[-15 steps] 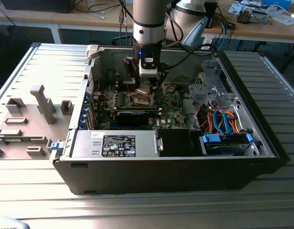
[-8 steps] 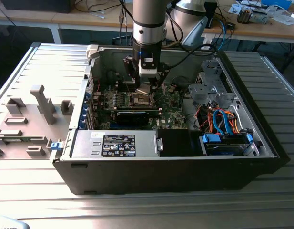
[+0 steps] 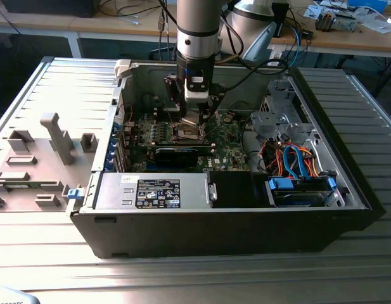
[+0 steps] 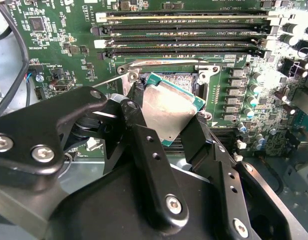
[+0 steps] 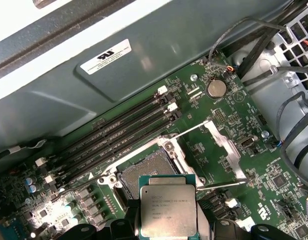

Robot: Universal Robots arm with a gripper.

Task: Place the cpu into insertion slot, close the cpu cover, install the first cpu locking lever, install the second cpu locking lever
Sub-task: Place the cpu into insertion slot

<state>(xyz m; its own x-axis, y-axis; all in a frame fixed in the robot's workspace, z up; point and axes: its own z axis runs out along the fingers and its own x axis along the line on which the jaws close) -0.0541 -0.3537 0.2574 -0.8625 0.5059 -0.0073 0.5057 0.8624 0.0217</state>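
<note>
Silver-grey metal topped the cpu (image 5: 167, 210), which was clamped by two opposite edges between the jaws of the gripper (image 4: 166, 119). It hung close over the insertion slot (image 5: 144, 172) on the green motherboard (image 5: 266, 200), apparently not yet seated. The cpu cover (image 5: 224, 145) stood swung open beside the socket. The chip was judged light, thin and stiff, smooth on its lid and fragile at its underside contacts. The bare edges were the proper hold, with modest squeeze.

cpu (image 5: 167, 212): silver-grey top, green edge, tilted, sitting just above the insertion slot (image 5: 148, 172). Slot open, dark pin field bare. cpu cover (image 5: 226, 148) swung up, standing beside the slot.
</note>
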